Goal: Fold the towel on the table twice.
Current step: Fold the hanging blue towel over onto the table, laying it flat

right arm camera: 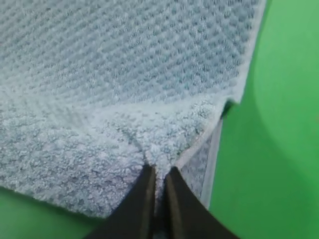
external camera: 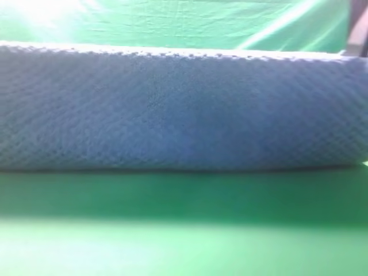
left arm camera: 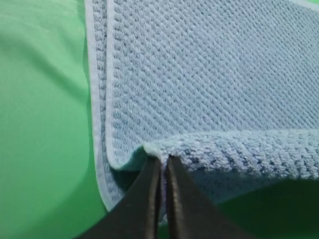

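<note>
My left hand (left arm camera: pixel 163 160) is clenched on the towel (left arm camera: pixel 209 74): the two dark fingers (left arm camera: pixel 144 199) stand almost together and pinch a lifted edge of the cloth near its corner. Under this raised fold the rest of the towel lies flat on the green desk (left arm camera: pixel 40 124), and its thin pale border runs along the left side in two layers, one on top of the other.

My right hand (right arm camera: pixel 159 169) is clenched on the towel in the same way. Its fingers (right arm camera: pixel 137 204) grip a bunched piece of the cloth close to the right corner, and the pale edge goes down just beside them, with green desk to the right.

In the high view the towel is a wide blue-grey band with a waffle weave, it crosses the whole picture from left to right. The smooth desk is in front of it, in shadow just under the cloth, and a wrinkled green backdrop (external camera: pixel 184 23) is behind it
</note>
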Robot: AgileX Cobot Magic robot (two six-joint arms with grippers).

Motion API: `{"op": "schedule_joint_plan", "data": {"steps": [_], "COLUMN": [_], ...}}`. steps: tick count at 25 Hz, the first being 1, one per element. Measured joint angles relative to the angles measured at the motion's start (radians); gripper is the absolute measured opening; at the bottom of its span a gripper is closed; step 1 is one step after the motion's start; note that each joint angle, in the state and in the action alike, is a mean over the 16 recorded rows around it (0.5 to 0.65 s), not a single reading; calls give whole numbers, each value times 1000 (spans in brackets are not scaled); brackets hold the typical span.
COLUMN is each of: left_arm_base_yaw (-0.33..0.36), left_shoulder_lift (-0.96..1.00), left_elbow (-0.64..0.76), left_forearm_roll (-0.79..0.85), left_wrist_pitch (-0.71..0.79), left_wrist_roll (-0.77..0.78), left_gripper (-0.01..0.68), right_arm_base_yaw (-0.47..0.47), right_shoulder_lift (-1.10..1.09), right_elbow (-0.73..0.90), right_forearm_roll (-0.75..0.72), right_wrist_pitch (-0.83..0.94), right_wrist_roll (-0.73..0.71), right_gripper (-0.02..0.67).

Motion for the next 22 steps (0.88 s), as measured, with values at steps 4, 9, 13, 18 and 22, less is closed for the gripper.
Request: {"op": "schedule_joint_plan", "data": {"steps": [4,9,13,18,22], "left_arm_base_yaw": [0,0,0,0,0], "left_shoulder_lift": [136,303,417,532,603], "left_elbow": [-111,-252,-354,-456,-513], "left_forearm_roll": [-1,-3,-14,-52,-93], "left_wrist_pitch": [-23,-47,-62,-81,-91], "left_wrist_roll": [6,11,21,52,89], "left_gripper": [0,0,0,0,0], "right_arm_base_yaw": [0,-7,-24,-53,-74], "right_shoulder_lift": [106,243,352,476,556], "right_elbow": [-119,-275,-397,-538,-628], "right_forearm_roll": [-24,-53,-68,-65,-52], "right_wrist_pitch": [9,18,20,22,19], "right_wrist_roll": [-11,-20,-24,-41,-57], "right_gripper": [0,0,0,0,0]}}
